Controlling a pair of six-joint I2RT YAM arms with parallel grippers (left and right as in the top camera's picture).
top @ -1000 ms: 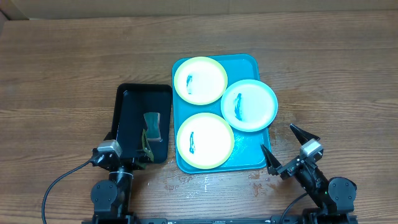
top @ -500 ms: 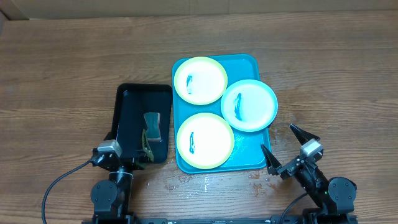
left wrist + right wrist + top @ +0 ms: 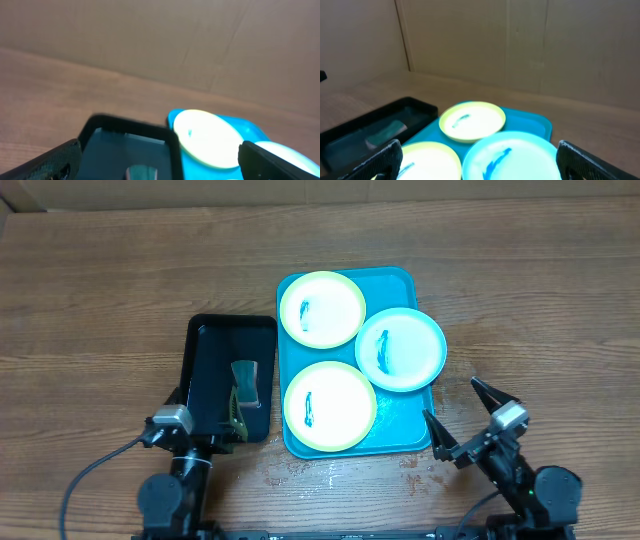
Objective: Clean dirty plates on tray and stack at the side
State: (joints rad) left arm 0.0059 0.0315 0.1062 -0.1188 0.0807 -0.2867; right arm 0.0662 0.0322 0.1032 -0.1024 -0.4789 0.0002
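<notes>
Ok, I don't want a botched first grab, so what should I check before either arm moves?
1. Large turquoise rectangular plastic tray holds all three round plastic plates: ok.
2. Blue smears show on far yellow-green-rimmed plate, near yellow-green-rimmed plate and light-blue-rimmed plate: ok, all need wiping.
3. Left gripper open and empty: ok.
4. Right gripper open and empty: ok.
5. Grey-green pad lies in small black rectangular tray: ok.
6. Whether plate rims overlap: cannot tell.
</notes>
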